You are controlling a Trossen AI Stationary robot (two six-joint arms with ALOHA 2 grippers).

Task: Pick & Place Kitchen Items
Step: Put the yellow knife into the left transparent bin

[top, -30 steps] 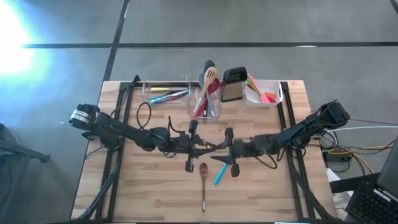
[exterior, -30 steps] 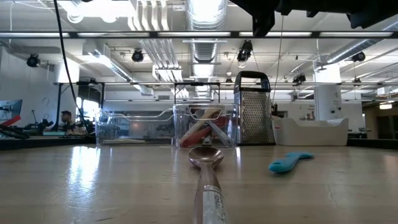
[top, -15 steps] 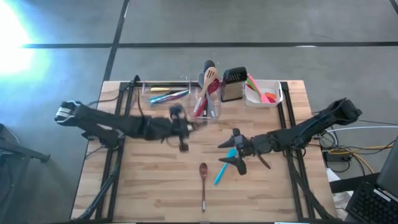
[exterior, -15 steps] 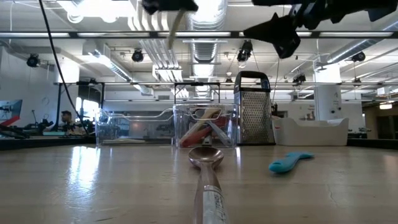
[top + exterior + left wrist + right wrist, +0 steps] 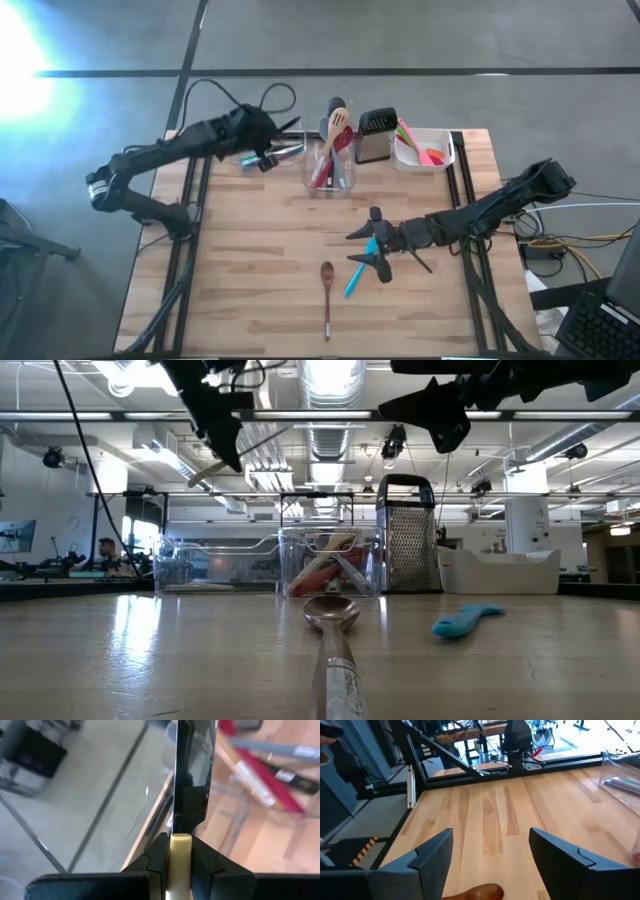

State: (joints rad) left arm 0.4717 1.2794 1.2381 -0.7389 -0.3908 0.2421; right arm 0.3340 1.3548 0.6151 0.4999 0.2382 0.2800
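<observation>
My left gripper [image 5: 266,148] hangs high over the table's far left, by the clear tray [image 5: 250,143] of utensils, and is shut on a knife with a yellow handle and a black blade [image 5: 189,770]. My right gripper [image 5: 366,247] is open and empty above the table's middle right. Below and beside it a blue spatula [image 5: 354,277] and a brown spoon [image 5: 326,292] lie flat on the wood. The spoon's bowl shows in the right wrist view [image 5: 476,892], and my right gripper [image 5: 490,845] stands clear above it. My left gripper pinches the knife's yellow handle [image 5: 179,854] between its two fingers, close to where the black blade begins. The blade sticks out beyond the fingertips. In the low view the knife [image 5: 250,452] is tilted and lifted clear, high above the table.
A clear tub [image 5: 330,168] with a wooden spatula and red tools stands at the far middle. Beside it are the steel grater [image 5: 376,135] and a white tub [image 5: 425,150] with green-orange tools. Black rails [image 5: 200,180] run along both table sides.
My left gripper has gone from the table's middle toward the far left corner and down a little, carrying the knife clear of the table. My right gripper has come down a little and stays above the blue spatula.
</observation>
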